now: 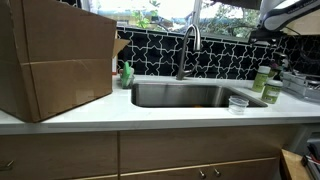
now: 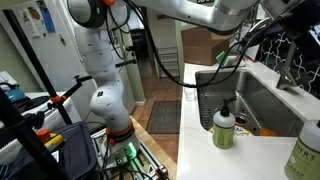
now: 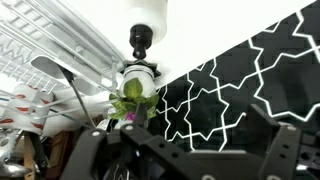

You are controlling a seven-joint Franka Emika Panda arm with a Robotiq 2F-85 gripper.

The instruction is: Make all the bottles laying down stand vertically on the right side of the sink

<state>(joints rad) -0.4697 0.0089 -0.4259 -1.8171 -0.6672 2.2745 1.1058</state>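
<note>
The white surface (image 1: 180, 118) carries the steel sink (image 1: 170, 95); up near its right end the claw (image 3: 190, 158) hangs empty with jaws spread wide, facing the patterned backsplash (image 3: 250, 70) rather than downward; well below it, right of the sink, a light-green bottle (image 1: 272, 91) stands upright beside a darker bottle (image 1: 262, 78), long axis vertical; no bottle visibly lies flat.
</note>
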